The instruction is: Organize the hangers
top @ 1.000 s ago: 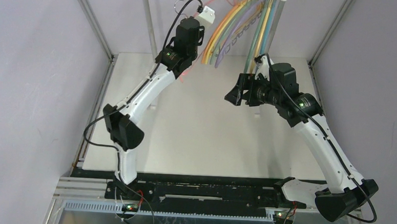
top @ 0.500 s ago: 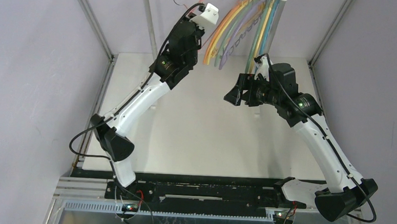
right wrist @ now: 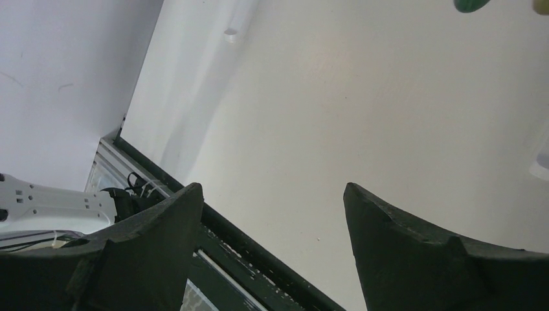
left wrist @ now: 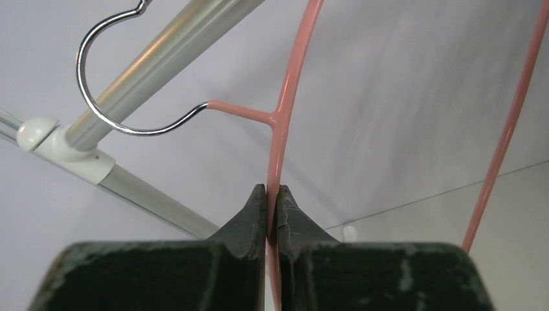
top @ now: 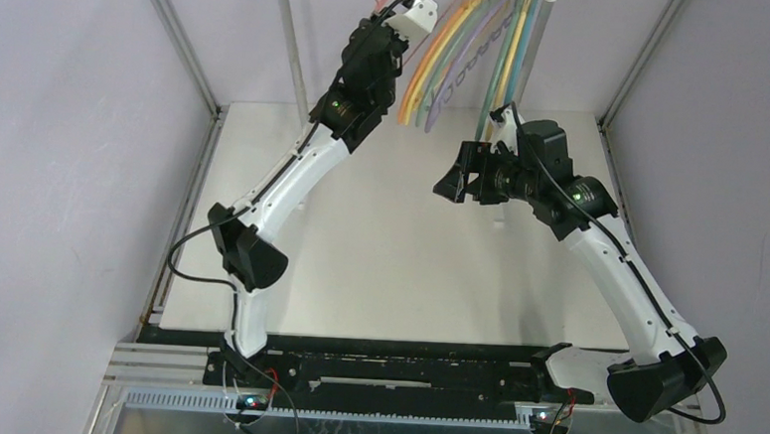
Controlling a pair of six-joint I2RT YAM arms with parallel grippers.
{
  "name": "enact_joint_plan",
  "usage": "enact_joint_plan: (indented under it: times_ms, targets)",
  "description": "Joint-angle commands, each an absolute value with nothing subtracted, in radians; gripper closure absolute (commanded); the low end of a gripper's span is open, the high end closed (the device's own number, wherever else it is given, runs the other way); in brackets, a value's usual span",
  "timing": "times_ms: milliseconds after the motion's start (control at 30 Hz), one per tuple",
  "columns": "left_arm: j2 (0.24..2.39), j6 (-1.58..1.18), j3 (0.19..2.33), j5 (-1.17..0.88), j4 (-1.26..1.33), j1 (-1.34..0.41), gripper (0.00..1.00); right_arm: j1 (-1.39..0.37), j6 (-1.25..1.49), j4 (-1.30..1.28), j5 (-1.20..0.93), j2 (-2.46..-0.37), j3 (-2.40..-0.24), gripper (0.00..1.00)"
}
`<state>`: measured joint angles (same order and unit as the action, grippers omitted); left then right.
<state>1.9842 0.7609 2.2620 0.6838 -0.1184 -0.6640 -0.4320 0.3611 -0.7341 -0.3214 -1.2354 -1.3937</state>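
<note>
Pink wire pinched tight: the left gripper has its jaws pressed together on the pink hanger, just below its metal hook, which curls in front of the rail at far left. The right gripper is spread wide, holding nothing, above the table. The other hangers bunch together further right.

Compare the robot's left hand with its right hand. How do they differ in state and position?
The left hand is shut on the pink hanger; the right hand is open and holds nothing. The left hand is up by the rail, whereas the right hand faces the table. Both have two dark fingers.
</note>
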Motion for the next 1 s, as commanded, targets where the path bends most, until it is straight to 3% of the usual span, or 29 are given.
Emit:
enact_joint_plan:
  times_ms: [0, 400, 600, 833, 967]
  targets:
    - [1.987, 0.776, 2.347, 0.643, 0.003, -0.647, 1.0, -0.417, 0.357, -0.692, -0.33, -1.233, -1.392, 0.13]
    - [2.073, 0.744, 2.462, 0.506, -0.06, -0.598, 1.0, -0.395, 0.362, -0.681, -0.346, -1.25, -1.389, 0.13]
    - [2.084, 0.711, 2.422, 0.449, -0.136, -0.592, 0.99, -0.379, 0.359, -0.684, -0.348, -1.253, -1.389, 0.13]
    - [2.069, 0.675, 2.373, 0.439, -0.184, -0.59, 0.72, -0.376, 0.362, -0.684, -0.354, -1.25, -1.38, 0.13]
    - [2.051, 0.643, 2.374, 0.462, -0.168, -0.59, 0.49, -0.376, 0.364, -0.684, -0.352, -1.243, -1.373, 0.13]
